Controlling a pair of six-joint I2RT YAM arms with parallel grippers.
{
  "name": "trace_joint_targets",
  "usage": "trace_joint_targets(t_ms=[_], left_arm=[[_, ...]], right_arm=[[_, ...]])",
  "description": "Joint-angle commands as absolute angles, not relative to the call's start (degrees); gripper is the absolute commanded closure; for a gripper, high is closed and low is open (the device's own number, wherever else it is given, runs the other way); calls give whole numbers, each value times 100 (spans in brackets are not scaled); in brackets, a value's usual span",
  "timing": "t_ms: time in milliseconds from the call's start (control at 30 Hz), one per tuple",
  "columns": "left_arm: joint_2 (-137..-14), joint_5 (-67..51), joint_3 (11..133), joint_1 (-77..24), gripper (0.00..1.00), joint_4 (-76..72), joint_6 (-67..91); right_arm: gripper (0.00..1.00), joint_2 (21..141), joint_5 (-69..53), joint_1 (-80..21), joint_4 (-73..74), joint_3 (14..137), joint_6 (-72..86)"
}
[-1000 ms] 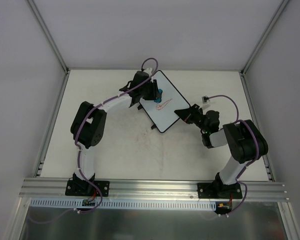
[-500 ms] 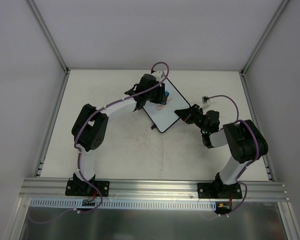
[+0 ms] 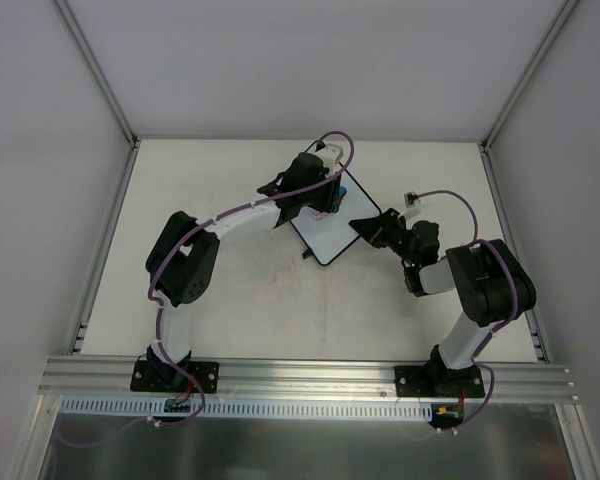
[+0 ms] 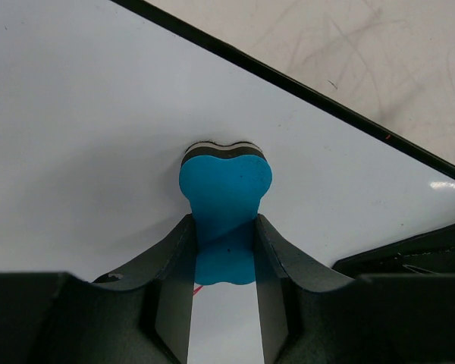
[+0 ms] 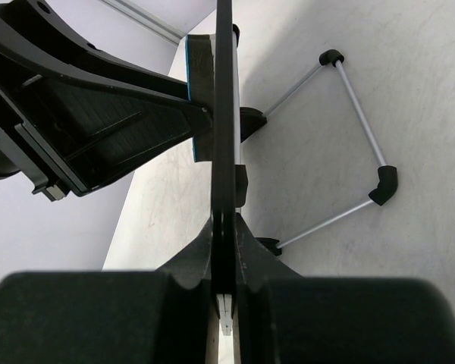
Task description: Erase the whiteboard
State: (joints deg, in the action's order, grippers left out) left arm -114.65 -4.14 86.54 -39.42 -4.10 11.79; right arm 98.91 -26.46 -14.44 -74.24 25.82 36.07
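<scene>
The whiteboard lies slanted at the table's far middle, with a thin black rim. My left gripper is over its far half, shut on the blue bow-tie eraser, which presses its felt side flat on the white surface. A short red stroke shows just behind the eraser, between the fingers. My right gripper is shut on the board's right edge; in the right wrist view the board is edge-on between the jaws of that gripper.
A wire stand with black corner caps is under the board, seen in the right wrist view. Two small black tabs stick out at the board's near edge. Aluminium rails border the table.
My left gripper has slid the eraser rightward across the board's far half, over the red scribble, part of which still shows in the top view. The right gripper has stayed clamped.
</scene>
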Motion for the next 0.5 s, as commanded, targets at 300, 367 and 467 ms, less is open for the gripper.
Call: trace_joint_targets(t_ms=[300,367,467], left_arm=[[-11540,-598,8596,-4430,100,-229,940],[-11593,-475,8604,-4421,100,-229,1037],[-11663,-317,8622,-4377,100,-211,1142]], right_arm=[[100,9932,-2988,-1512,-8253,2769,3674],[100,9923,-2979,-1503,-8244,2769,3674],[100,9914,-2979,-1503,-8253,2769,3665]])
